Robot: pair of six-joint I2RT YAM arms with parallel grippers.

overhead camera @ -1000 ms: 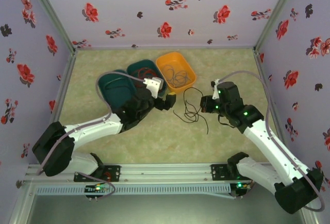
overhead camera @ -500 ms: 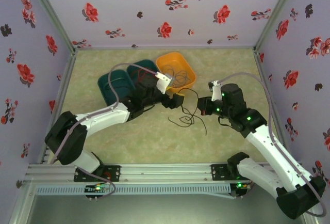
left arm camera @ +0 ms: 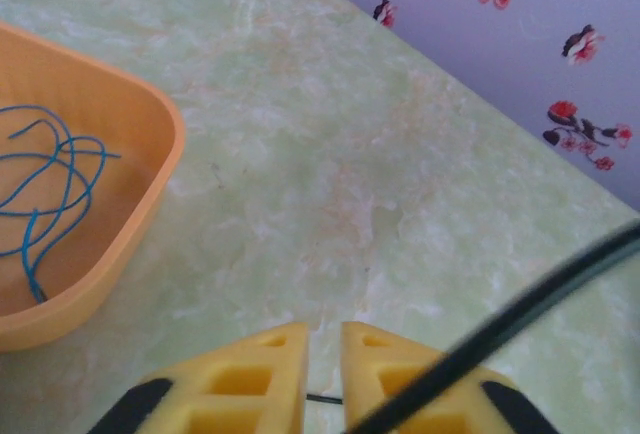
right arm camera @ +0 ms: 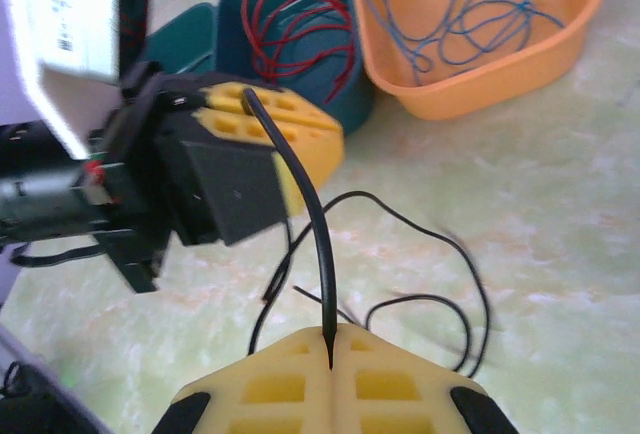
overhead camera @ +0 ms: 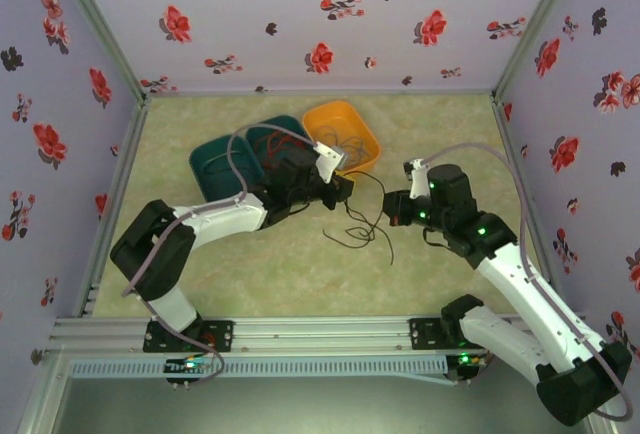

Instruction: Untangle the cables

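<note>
- The left end effector [left arm camera: 325, 329] reaches toward the middle of the pale green bench [left arm camera: 400, 154]. Its yellow fingers are pressed almost together, with a thin black cable [right arm camera: 318, 224] between them.
- The right end effector [right arm camera: 332, 332] faces it from close by, fingers fully closed on the same black cable.
- The cable runs from the right fingers to the left ones (the rest lies in loose loops on the bench between and below the two).
- An orange tray [left arm camera: 165, 154] stands just beyond, holding a blue cable [left arm camera: 75, 149].
- A teal tray [right arm camera: 350, 104] touches the orange one and holds a coiled red cable [right arm camera: 300, 14].
</note>
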